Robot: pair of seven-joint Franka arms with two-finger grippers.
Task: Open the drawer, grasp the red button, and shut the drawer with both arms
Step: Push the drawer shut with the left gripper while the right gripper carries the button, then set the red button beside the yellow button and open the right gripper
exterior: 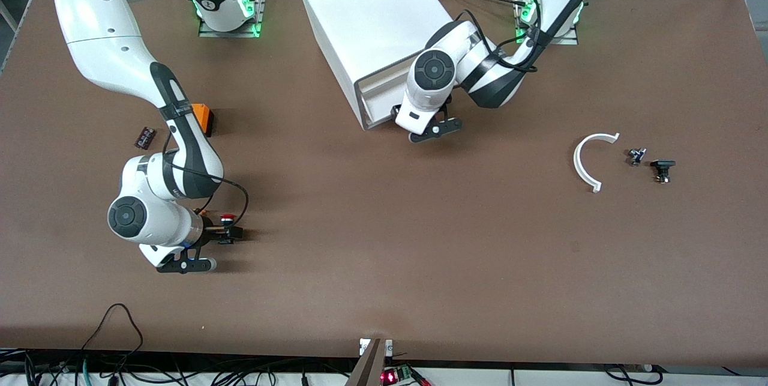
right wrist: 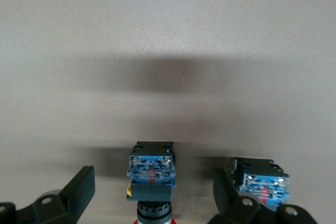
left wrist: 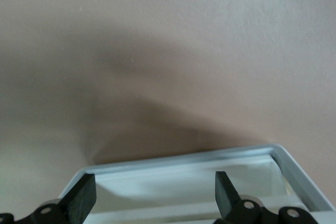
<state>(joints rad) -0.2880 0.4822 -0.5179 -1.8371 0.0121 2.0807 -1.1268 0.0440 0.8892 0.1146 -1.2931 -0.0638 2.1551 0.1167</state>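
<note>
Button (right wrist: 151, 169) w/ red cap sits on the tabletop (exterior: 384, 242) toward the right arm's end, well apart from the cabinet (exterior: 372, 14) and nearer the front camera than the orange box (exterior: 204, 119). My right claw (right wrist: 152, 190) is low over it, fingers (right wrist: 79, 192) apart, one on each side of its black-and-blue body w/ a gap on both sides, so nothing is clamped. A second blue-bodied part (right wrist: 261, 181) lies just beside one finger, partly hidden by it; can't tell if they touch. My left claw (left wrist: 155, 192) is at the cabinet's front end, fingers also spread wide and holding nothing. In the left wrist view a white rimmed edge of the drawer (left wrist: 210, 163) shows below the fingertips, w/ bare tabletop past it. Can't tell from either view how far that drawer is out, or which of the fronts it is, since the arm covers most of the cabinet's face in the front view. Small dark item (exterior: 144, 137) lies near the orange box, by my right arm's forearm. Toward the left arm's end of the tabletop lies a white curved strip (exterior: 585, 161), and just beside it two small dark parts (exterior: 636, 156) (exterior: 662, 170), close to each other but apart.
</note>
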